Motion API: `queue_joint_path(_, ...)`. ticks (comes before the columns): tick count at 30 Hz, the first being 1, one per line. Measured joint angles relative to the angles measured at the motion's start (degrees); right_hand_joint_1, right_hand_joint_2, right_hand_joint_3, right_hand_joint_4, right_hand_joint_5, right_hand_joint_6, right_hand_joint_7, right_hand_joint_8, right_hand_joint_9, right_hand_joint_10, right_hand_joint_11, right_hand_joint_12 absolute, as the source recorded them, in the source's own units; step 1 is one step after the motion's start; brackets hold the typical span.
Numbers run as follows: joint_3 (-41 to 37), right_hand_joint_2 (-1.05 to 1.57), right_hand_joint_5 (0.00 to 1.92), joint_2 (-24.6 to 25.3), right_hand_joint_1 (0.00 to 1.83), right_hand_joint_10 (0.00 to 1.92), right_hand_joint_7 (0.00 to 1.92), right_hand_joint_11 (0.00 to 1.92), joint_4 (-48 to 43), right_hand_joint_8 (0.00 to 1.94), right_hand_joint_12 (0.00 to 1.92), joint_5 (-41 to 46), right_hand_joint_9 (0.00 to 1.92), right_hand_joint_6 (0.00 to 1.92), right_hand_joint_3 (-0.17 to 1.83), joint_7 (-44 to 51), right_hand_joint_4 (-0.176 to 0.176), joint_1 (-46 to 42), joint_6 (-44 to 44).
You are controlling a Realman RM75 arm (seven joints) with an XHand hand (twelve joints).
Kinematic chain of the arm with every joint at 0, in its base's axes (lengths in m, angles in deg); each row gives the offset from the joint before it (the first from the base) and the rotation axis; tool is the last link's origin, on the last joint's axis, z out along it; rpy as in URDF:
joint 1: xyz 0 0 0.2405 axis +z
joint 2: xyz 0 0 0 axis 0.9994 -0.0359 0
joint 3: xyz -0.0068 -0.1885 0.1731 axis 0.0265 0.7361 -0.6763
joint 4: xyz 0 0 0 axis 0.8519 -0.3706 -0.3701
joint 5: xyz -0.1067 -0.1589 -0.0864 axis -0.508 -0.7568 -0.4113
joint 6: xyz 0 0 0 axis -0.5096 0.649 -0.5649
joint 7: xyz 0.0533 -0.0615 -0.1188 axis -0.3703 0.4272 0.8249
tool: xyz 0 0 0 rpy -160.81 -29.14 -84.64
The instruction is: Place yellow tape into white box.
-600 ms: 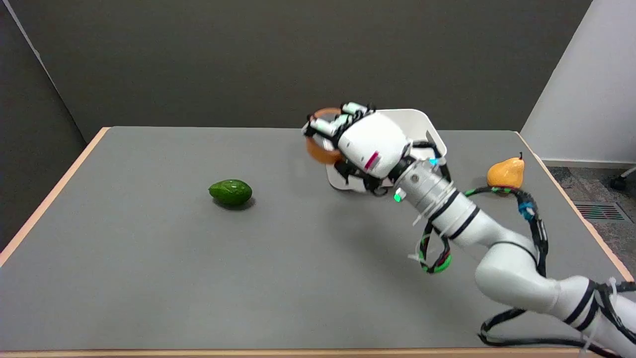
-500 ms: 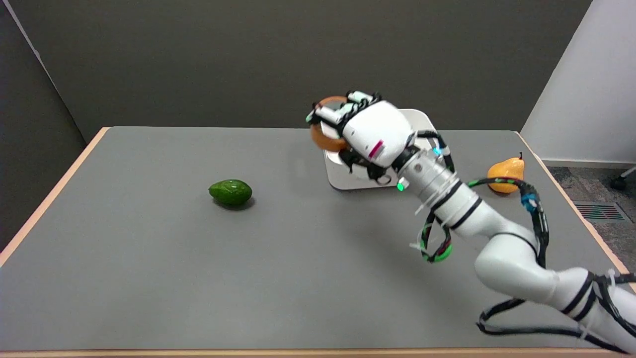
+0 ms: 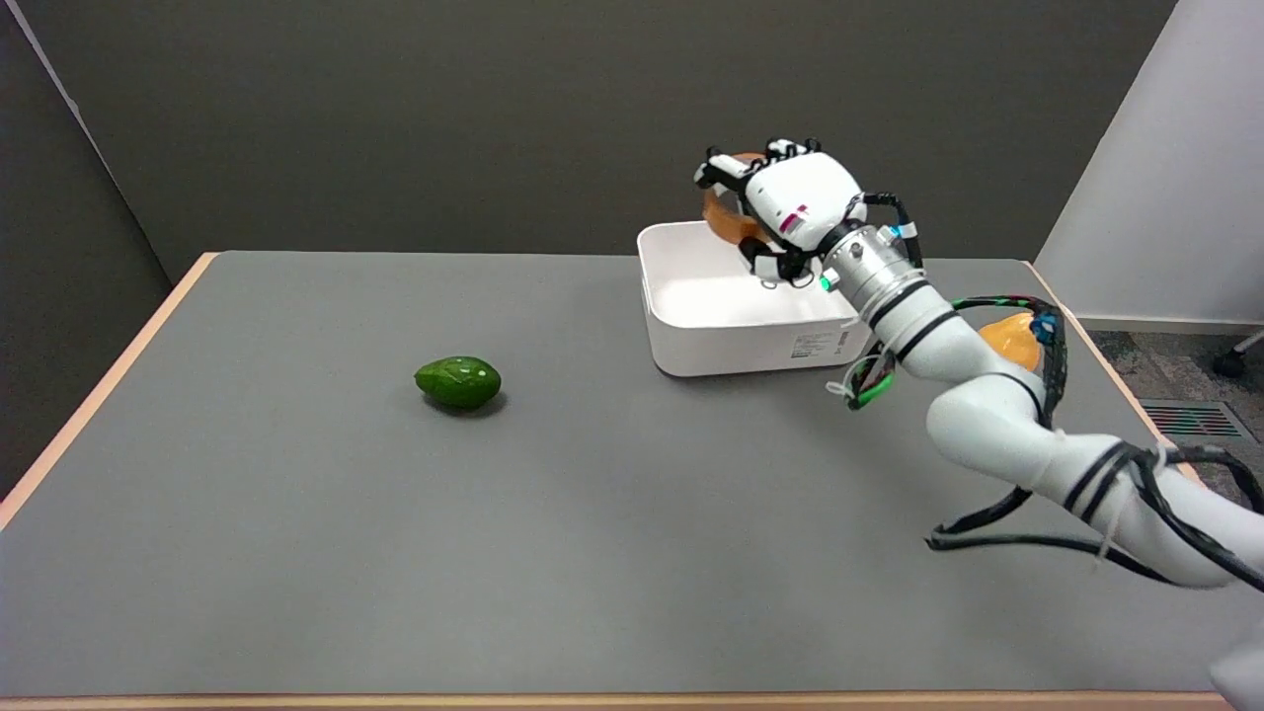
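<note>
My right hand (image 3: 790, 202) hangs in the air over the far right part of the white box (image 3: 731, 341) and grips the yellow tape (image 3: 724, 219), an orange-yellow roll that shows at the hand's left side, mostly hidden by the fingers. The tape is above the box's rim, not touching it. The box is open-topped and rectangular, standing at the table's far right of centre, and what shows of its inside is bare white.
A green avocado (image 3: 458, 382) lies on the grey table (image 3: 395, 513) left of centre. An orange pear (image 3: 1009, 338) sits right of the box, partly hidden behind my forearm. Cables hang from the arm near the table's right edge.
The hand has carried the tape up and to the right, from in front of the box's left side to above its far part. More of the box now shows.
</note>
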Motion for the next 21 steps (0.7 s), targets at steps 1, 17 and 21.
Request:
queue_joint_path(1, 0.3, 0.85, 0.29, 0.1, 1.34, 1.33, 0.82, 0.37, 1.1, 1.48, 1.39, 0.6, 0.71, 0.74, 0.74, 0.0, 0.081, 0.7, -0.1)
queue_joint_path(17, -1.1, 0.69, 0.21, 0.5, 0.78, 0.90, 0.53, 0.22, 4.0, 0.62, 1.30, 8.6, 0.43, 0.46, 0.97, -0.4, 0.106, -3.4, 5.3)
queue_joint_path(21, -2.3, 0.68, 0.17, 0.4, 0.61, 0.80, 0.43, 0.15, 0.8, 0.53, 1.18, 9.5, 0.37, 0.45, 1.02, -0.4, 0.112, -7.4, 9.0)
